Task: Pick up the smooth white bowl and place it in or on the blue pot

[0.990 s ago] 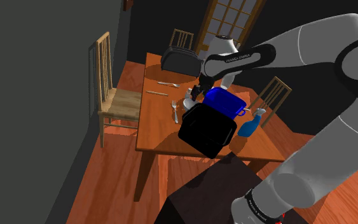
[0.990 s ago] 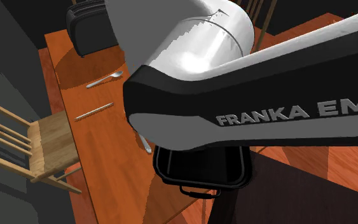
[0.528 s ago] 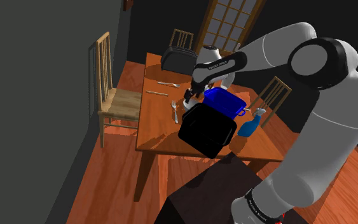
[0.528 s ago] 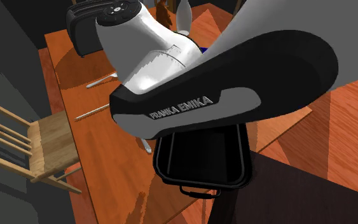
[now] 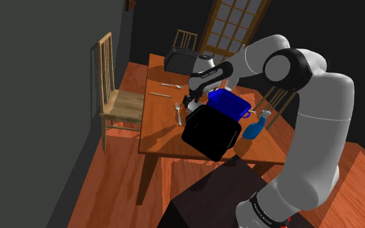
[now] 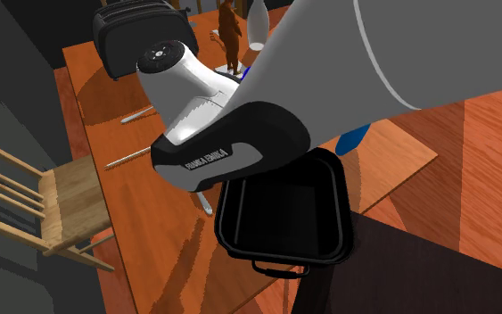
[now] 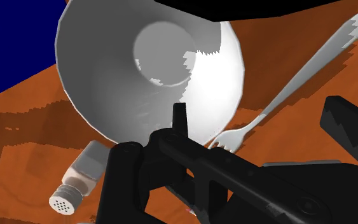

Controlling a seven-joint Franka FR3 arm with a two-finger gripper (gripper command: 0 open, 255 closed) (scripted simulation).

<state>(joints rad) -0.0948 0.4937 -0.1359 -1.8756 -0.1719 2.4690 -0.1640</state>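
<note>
The white bowl (image 7: 152,70) sits upright on the wooden table (image 7: 285,57), close in front of my gripper (image 7: 263,121). The gripper is open, and the bowl's near rim lies between its fingertips; I cannot tell whether they touch it. In the shoulder view the gripper (image 5: 188,102) hangs low over the table's middle, just left of the blue pot (image 5: 229,103). The pot stands behind a black roasting pan (image 5: 210,131). A corner of the blue pot (image 7: 6,44) shows beside the bowl.
A fork (image 7: 298,76) lies beside the bowl, and a small shaker (image 7: 79,181) stands upright near it. A black toaster (image 5: 182,60), a knife (image 5: 159,94), a spoon (image 5: 171,85) and a blue spray bottle (image 5: 255,125) share the table. A wooden chair (image 5: 113,91) stands at the shoulder view's left.
The hand has come down and toward the shoulder view's left, onto the bowl. The forearm has swung back, uncovering the black pan in the second exterior view.
</note>
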